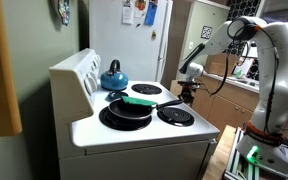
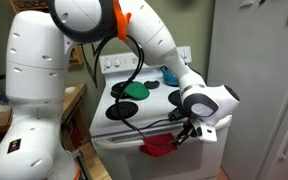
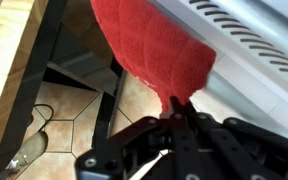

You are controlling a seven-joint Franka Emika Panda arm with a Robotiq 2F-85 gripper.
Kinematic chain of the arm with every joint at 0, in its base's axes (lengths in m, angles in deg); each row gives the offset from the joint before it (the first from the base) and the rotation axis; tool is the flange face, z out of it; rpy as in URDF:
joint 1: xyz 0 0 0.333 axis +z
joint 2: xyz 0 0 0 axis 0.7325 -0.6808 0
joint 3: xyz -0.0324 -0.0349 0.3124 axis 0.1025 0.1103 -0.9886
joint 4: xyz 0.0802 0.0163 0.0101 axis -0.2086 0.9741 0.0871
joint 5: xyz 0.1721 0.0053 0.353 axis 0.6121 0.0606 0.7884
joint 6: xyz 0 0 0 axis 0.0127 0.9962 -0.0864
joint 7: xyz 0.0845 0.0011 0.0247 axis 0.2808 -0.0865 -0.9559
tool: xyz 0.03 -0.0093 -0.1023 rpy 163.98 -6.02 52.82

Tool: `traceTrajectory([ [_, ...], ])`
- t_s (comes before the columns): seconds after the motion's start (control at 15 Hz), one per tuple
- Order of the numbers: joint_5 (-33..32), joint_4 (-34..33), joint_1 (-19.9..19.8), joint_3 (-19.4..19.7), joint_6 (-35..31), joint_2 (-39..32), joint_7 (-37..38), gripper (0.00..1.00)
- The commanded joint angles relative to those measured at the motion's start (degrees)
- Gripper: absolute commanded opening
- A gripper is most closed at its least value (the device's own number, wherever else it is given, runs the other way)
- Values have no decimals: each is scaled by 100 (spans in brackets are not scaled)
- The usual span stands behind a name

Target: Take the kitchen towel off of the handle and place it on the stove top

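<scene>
a home kitchen: a white stove with coil burners is standing right beside the pincer, a blue kettle and black pan are sitting on it farther from the pincer, a fridge is rising behind, tiled floor lying beneath.

The kitchen towel is red cloth with a rough, nubbly weave. The claw looks matt black, metal or plastic. The stove is smooth, glossy white enamel. The kettle is glossy blue, and the floor tiles shine faintly.
</scene>
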Motion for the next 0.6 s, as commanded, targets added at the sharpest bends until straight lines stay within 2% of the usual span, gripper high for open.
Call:
traceTrajectory([
  [0.0, -349, 549, 157, 68, -266, 918, 115, 1],
  [0.2, -684, 740, 198, 32, -278, 1613, 171, 1],
  [0.53, -763, 783, 182, -187, -198, 2660, 91, 1],
])
